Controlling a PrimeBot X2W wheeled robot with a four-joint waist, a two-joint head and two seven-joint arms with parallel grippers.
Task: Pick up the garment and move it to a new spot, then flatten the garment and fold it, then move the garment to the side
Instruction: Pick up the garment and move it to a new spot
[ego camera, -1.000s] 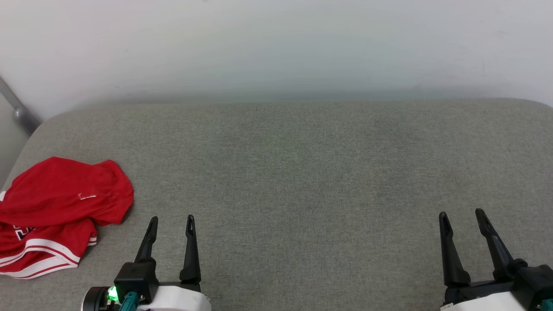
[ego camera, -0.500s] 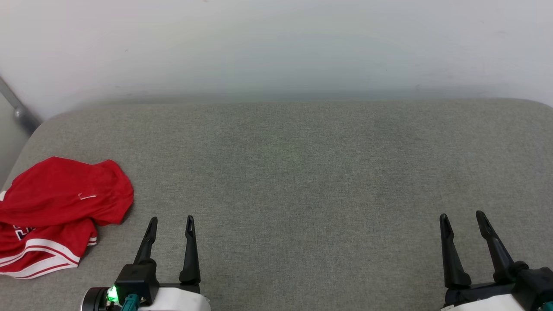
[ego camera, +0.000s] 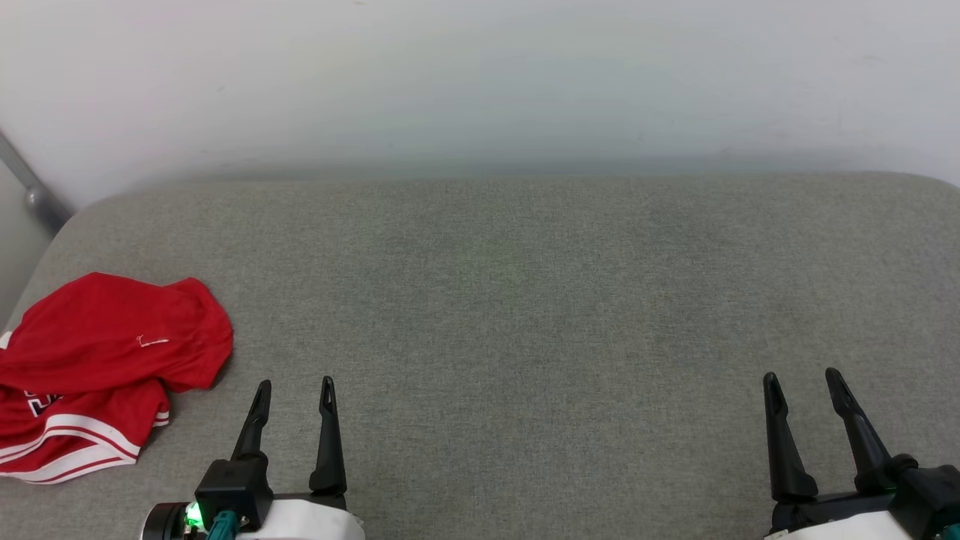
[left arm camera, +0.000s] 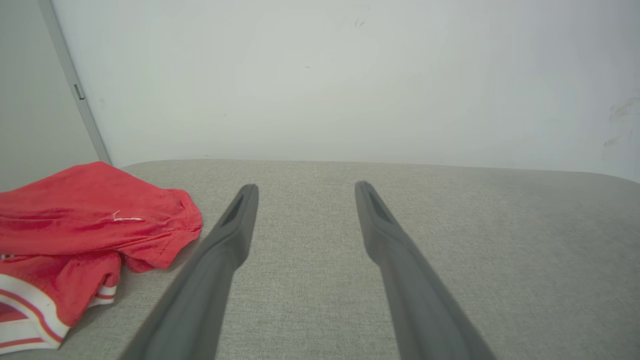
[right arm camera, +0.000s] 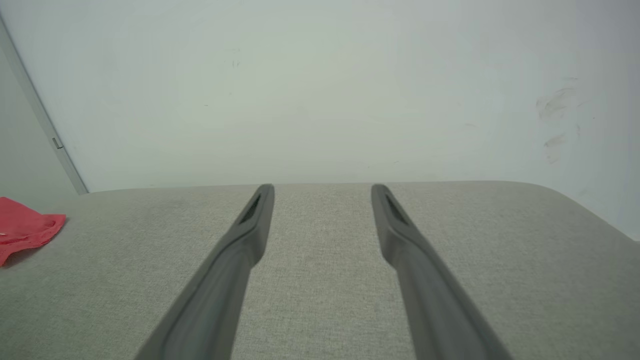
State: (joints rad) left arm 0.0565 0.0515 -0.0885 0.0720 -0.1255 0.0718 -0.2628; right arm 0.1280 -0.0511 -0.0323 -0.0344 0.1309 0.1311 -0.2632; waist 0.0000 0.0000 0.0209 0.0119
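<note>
The garment (ego camera: 105,352) is a crumpled red shirt with red-and-white striped trim, lying at the left edge of the grey cushioned surface (ego camera: 525,300). It also appears at the left of the left wrist view as the garment (left arm camera: 90,220) and as a red corner of the garment (right arm camera: 25,230) in the right wrist view. My left gripper (ego camera: 295,386) is open and empty, just right of the shirt and apart from it. Far to the right, my right gripper (ego camera: 802,377) stands open with nothing between its fingers.
A pale wall (ego camera: 480,82) rises directly behind the cushioned surface. A grey metal bar (ego camera: 30,187) slants down the wall at the back left corner. The surface's left edge runs close beside the shirt.
Both grippers have slipped slightly toward the near edge of the head view. The shirt lies where it was.
</note>
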